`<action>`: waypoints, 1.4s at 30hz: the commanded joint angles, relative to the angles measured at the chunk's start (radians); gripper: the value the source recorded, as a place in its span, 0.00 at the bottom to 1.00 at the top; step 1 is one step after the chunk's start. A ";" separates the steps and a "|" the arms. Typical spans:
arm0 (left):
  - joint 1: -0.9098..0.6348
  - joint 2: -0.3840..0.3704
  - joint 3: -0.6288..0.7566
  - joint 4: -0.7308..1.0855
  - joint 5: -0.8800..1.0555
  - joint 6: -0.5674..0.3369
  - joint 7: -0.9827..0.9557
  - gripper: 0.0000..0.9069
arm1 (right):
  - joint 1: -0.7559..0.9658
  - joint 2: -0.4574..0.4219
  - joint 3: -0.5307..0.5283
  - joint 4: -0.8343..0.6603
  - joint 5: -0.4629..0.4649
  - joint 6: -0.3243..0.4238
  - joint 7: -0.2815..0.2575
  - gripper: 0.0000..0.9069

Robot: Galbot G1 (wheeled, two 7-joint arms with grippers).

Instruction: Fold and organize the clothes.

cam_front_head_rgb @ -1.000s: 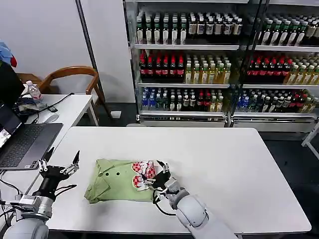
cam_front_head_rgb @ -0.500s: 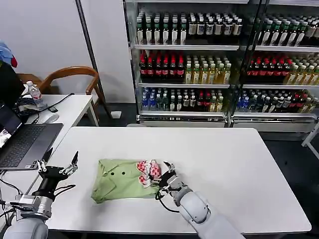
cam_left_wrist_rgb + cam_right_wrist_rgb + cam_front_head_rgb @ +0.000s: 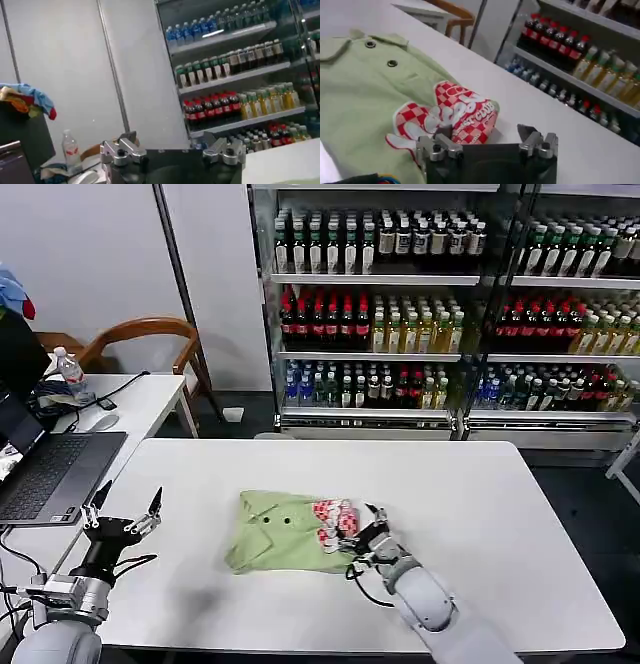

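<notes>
White table (image 3: 480, 494), drinks shelves behind. Folded light green cotton shirt (image 3: 280, 534) lies centre; right gripper (image 3: 362, 536) is open at its right edge. We should drag flat, slowly. Left gripper (image 3: 125, 514) spread, idle.

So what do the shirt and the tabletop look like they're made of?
The shirt looks like soft matte woven or knit cotton: it creases and bunches, with a printed red-and-white patch. The table looks like smooth white laminate, faintly glossy; its core can't be judged.

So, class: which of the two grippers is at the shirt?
The right gripper, at the shirt's printed edge; the left gripper hovers apart, open.
</notes>
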 commanded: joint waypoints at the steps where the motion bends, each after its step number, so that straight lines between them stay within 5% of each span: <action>1: -0.004 -0.007 0.019 -0.006 0.004 0.005 0.001 1.00 | -0.049 -0.070 0.140 0.027 -0.003 0.038 -0.036 1.00; 7: 0.003 -0.009 0.014 -0.015 0.003 0.005 0.001 1.00 | -0.014 -0.059 0.196 -0.031 -0.092 0.195 -0.035 1.00; 12: 0.008 -0.008 0.007 -0.029 0.001 0.006 0.000 1.00 | -0.037 -0.082 0.241 0.084 0.197 0.263 -0.081 1.00; 15: 0.007 -0.009 0.005 -0.034 0.000 0.010 0.000 1.00 | -0.051 -0.086 0.278 0.154 0.249 0.268 -0.081 1.00; 17: 0.008 -0.011 0.006 -0.038 0.000 0.011 0.000 1.00 | -0.051 -0.090 0.305 0.171 0.272 0.262 -0.032 1.00; 19: 0.010 -0.014 0.008 -0.039 0.001 0.011 0.000 1.00 | -0.051 -0.096 0.311 0.160 0.263 0.314 0.016 1.00; 30: -0.003 -0.004 0.034 -0.040 0.003 0.009 0.002 1.00 | -0.045 -0.097 0.423 0.080 0.170 0.358 0.031 1.00; 42: -0.045 0.012 0.134 -0.027 0.034 -0.029 -0.014 1.00 | -0.086 -0.094 0.505 0.032 0.193 0.413 0.072 1.00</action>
